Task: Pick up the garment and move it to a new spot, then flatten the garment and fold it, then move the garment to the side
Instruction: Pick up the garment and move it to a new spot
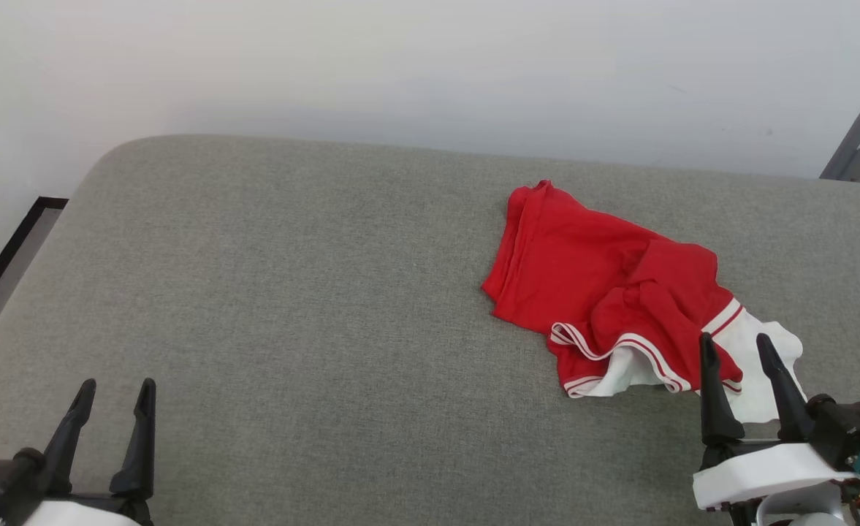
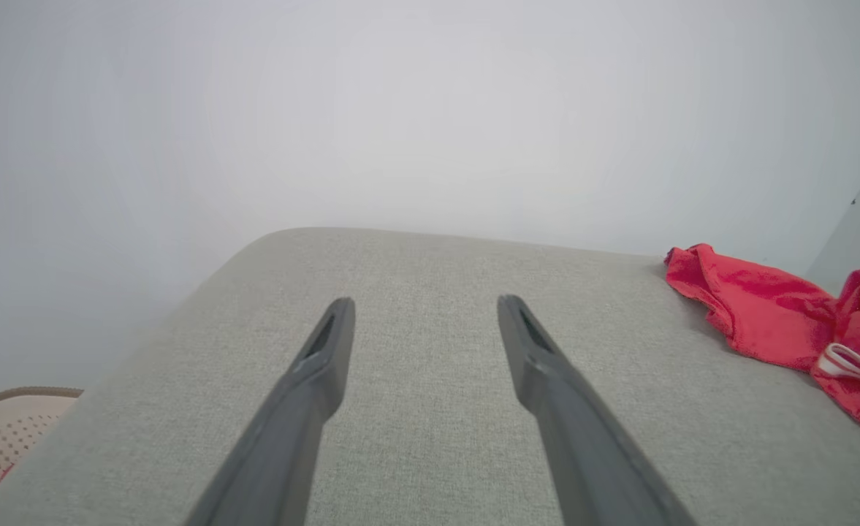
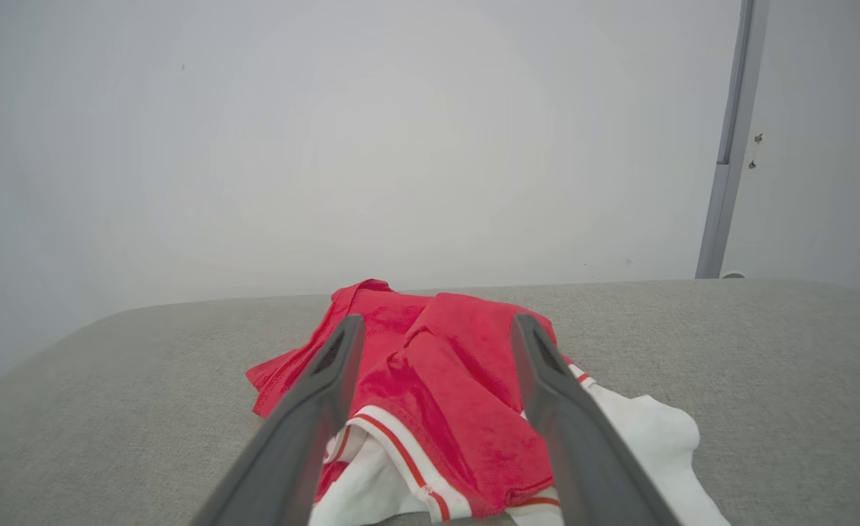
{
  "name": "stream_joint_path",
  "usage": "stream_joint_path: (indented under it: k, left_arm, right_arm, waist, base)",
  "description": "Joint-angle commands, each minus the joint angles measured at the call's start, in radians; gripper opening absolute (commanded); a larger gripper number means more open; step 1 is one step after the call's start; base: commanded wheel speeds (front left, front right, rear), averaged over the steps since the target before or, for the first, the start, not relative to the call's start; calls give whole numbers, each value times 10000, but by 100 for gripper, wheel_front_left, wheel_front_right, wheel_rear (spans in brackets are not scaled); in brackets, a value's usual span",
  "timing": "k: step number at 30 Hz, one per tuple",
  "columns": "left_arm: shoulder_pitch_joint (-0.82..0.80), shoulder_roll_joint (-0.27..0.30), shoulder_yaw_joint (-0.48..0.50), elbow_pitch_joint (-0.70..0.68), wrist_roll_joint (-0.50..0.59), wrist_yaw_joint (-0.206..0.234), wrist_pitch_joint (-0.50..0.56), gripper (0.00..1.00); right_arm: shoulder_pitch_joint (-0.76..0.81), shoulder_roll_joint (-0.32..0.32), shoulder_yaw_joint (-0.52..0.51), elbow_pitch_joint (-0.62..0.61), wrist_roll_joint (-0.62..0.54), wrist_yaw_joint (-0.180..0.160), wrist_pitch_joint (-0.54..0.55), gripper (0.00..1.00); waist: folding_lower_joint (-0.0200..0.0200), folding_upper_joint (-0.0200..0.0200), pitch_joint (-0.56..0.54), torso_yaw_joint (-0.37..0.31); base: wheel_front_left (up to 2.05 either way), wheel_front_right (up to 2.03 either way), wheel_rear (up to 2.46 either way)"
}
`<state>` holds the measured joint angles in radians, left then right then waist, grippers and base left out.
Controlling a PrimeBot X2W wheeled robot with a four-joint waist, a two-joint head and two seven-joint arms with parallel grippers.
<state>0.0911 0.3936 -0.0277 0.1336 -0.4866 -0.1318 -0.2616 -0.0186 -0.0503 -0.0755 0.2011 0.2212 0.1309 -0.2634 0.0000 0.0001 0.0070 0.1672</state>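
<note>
The red shirt (image 1: pixel 590 285) lies crumpled on the right half of the grey tabletop (image 1: pixel 291 292), closer to the far edge. The right claw (image 1: pixel 734 340) is spread wide and empty, with its tips well above the tabletop. The left claw (image 1: pixel 119 385) is also wide and empty, near the near-left corner and well apart from the shirt.

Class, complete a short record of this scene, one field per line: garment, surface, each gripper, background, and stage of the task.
garment: red with white, red-striped trim; crumpled, unfolded, on the right part of the surface
surface: grey fabric, rounded far-left corner
left gripper: open, holding nothing, over bare surface, apart from garment
right gripper: open, holding nothing, raised well above the surface
wall: pale, behind surface
stage: garment not yet picked up
</note>
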Motion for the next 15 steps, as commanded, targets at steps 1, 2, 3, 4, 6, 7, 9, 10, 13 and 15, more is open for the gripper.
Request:
stream_joint_path:
  k: [1,2,3,4,6,7,9,10,13,15]
  left_arm:
    - [192,-55,78,-259,211,22,-45,100]
    - [269,-109,138,-455,348,22,-46,100]
    - [356,-161,212,-619,428,22,-46,100]
    - [439,-222,243,-706,423,22,-45,100]
    - [536,-290,254,-826,473,22,-47,100]
    - [557,-305,235,-830,488,22,-47,100]
    - [552,-326,181,-765,546,22,-47,100]
    - [533,-340,173,-732,556,22,-47,100]
    - [474,-395,218,-668,546,22,-47,100]
    - [454,-423,253,-666,541,22,-47,100]
  right_arm:
    - [58,-3,-24,-100,68,-3,-18,100]
    - [68,-6,-21,-168,67,-3,-18,100]
    - [53,-6,-5,-230,63,-3,-18,100]
    - [46,-6,6,-274,65,-3,-18,100]
    - [74,-4,26,-304,97,-3,-18,100]
    - [87,-6,30,-268,90,-3,-18,100]
    - [67,-6,44,-222,84,-3,-18,100]
    - [64,-4,45,-207,94,-3,-18,100]
    - [42,-6,30,-185,110,-3,-18,100]
    - [10,-6,23,-181,106,-3,-18,100]
  waist:
    - [0,-1,26,-23]
    - [0,-1,62,-42]
    - [0,-1,112,-67]
    - [0,-1,149,-84]
    - [0,-1,260,-121]
    - [0,-1,308,-126]
    - [0,-1,392,-124]
    - [0,-1,415,-120]
    - [0,-1,466,-115]
    - [0,-1,497,-120]
  base:
    - [0,0,0]
    - [0,0,0]
    - [0,0,0]
    - [0,0,0]
    - [0,0,0]
    - [0,0,0]
    - [0,0,0]
    - [0,0,0]
    - [0,0,0]
    - [0,0,0]
